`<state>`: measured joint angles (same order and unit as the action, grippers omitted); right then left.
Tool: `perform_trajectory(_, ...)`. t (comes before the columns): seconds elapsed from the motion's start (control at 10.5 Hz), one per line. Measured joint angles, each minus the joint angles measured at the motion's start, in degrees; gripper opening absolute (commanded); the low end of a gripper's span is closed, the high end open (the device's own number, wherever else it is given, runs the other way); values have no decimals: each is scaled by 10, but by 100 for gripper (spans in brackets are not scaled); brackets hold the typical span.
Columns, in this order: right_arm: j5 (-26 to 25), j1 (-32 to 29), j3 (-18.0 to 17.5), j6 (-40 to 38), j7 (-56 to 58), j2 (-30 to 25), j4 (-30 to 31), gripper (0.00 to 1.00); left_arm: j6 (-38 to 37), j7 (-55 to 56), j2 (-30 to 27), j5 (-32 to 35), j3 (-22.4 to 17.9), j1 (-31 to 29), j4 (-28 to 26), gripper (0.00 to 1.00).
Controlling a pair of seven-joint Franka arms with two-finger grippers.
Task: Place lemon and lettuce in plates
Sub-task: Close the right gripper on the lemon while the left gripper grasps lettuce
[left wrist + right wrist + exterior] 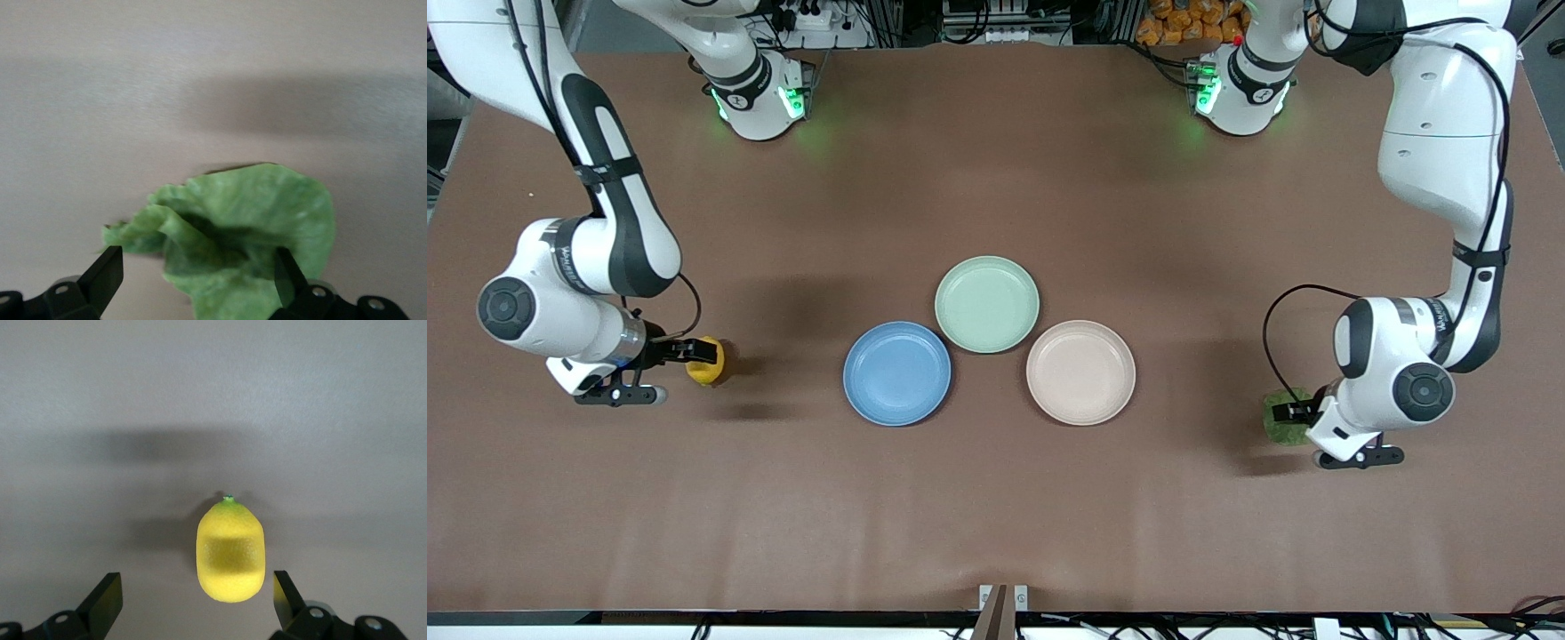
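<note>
Hovering low at right arm's end of table (996, 516), right tool (694, 360) w/ fingers (103, 597) spread, lemon (708, 360) lying below them, not gripped. Left tool (1294, 411) at left arm's end, fingers (107, 270) spread around lettuce (1282, 416). Blue plate (897, 373) & beige plate (1080, 372) mid-table, well apart from both tools.

Two white robot arms with black joints reach from bases at the far edge of the surface. The right arm bends at the elbow, its wrist turned low over the right arm's end of the surface. Its black two-fingered right hand (694, 357) is spread wide, fingers (107, 600) apart. The left arm folds down over the left arm's end, wrist low. Its left hand (1289, 412) also stands spread wide, fingers (107, 272) apart.
</note>
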<state>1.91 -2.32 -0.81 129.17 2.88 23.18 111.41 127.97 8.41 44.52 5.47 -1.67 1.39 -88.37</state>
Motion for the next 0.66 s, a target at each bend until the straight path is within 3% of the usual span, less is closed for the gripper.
perform_trajectory(0.28, -7, 0, 0, 73, 2, 4, 46, 100, 23, 1, 11, 0, 5, 3, -3, 100)
perform_trajectory(0.38, -8, 0, 0, 97, 2, 12, 58, 100, 30, 1, 13, 0, 6, 3, -3, 69)
perform_trajectory(0.47, -8, 0, 0, 118, 3, 23, 64, 100, 33, 1, 14, 0, 6, 3, -3, 27)
perform_trajectory(0.57, -8, 0, 0, 135, 3, 33, 67, 100, 34, 1, 14, -4, 9, 3, -3, 1)
perform_trajectory(0.66, -8, 0, 0, 145, 3, 42, 68, 100, 34, 2, 13, -8, 12, 4, -2, 0)
